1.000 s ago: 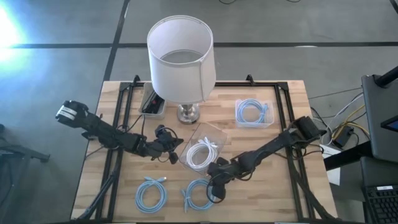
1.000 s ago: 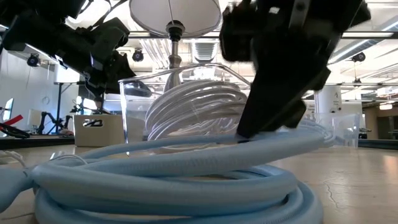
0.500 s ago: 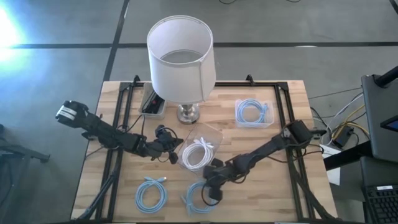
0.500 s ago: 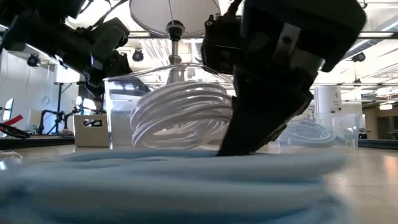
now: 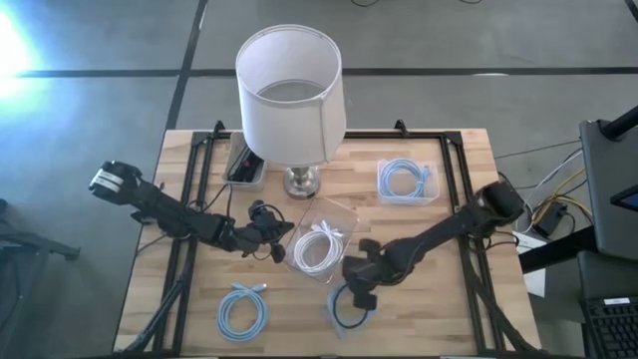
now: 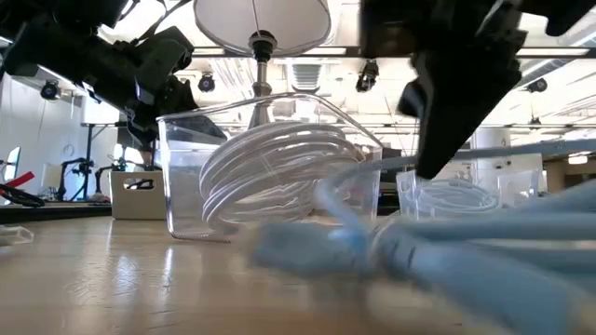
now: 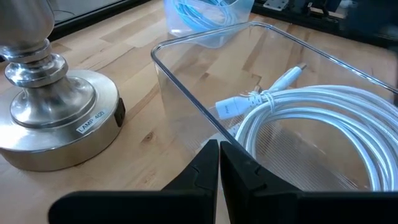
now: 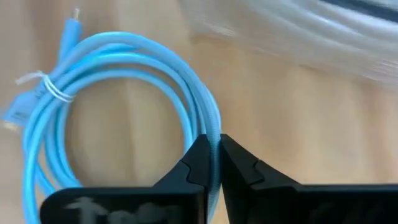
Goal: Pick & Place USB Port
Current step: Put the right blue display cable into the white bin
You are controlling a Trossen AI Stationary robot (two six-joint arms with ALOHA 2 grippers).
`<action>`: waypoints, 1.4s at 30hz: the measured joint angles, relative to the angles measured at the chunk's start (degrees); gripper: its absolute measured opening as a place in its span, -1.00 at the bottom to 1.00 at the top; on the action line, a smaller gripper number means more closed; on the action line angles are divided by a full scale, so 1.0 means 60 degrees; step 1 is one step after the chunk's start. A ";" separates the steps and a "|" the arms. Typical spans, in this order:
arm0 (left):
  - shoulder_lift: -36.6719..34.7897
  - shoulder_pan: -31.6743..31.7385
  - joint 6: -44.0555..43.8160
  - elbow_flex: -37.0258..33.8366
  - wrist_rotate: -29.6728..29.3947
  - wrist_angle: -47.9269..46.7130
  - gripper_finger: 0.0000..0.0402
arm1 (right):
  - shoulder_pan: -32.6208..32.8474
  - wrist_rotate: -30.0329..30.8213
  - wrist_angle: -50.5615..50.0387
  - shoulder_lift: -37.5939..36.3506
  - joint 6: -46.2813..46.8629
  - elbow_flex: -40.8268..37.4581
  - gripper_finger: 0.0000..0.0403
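Pinching a blue cable coil [image 8: 124,112] between pressed-together fingers, the right end effector [image 8: 211,146]; left one on the clear bin's wall [image 7: 186,102].

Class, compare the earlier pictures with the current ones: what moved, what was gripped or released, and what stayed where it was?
The right pincer has closed on the blue cable coil at the table's front and dragged or lifted it a little toward the right; in the low view it now hangs blurred. The left pincer stays clamped on the clear box holding the white cable. The lamp and the other blue coil have not shifted.
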 joint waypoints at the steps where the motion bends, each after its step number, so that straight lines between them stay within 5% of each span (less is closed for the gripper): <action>1: 0.0000 0.0000 0.0000 0.0000 0.0000 0.0004 -0.91 | 0.0020 0.0277 -0.0493 -0.0160 0.0033 0.0023 -0.93; 9: 0.0000 0.0000 0.0000 -0.0004 0.0000 0.0000 -0.91 | 0.0079 0.2620 -0.3709 -0.1787 0.0848 0.0101 -0.93; 24: 0.0000 0.0000 0.0007 -0.0004 0.0000 -0.0058 -0.91 | 0.0071 0.5123 -0.6878 -0.5373 0.1287 0.0021 -0.93; 35: 0.0000 0.0000 0.0004 -0.0004 -0.0046 -0.0058 -0.91 | -0.0057 0.9799 -0.8661 -0.7334 0.2425 -0.0147 -0.94; 42: 0.0000 0.0000 -0.0015 -0.0004 -0.0055 -0.0060 -0.91 | -0.1152 0.9961 -0.8681 -0.7895 0.3510 -0.0979 -0.94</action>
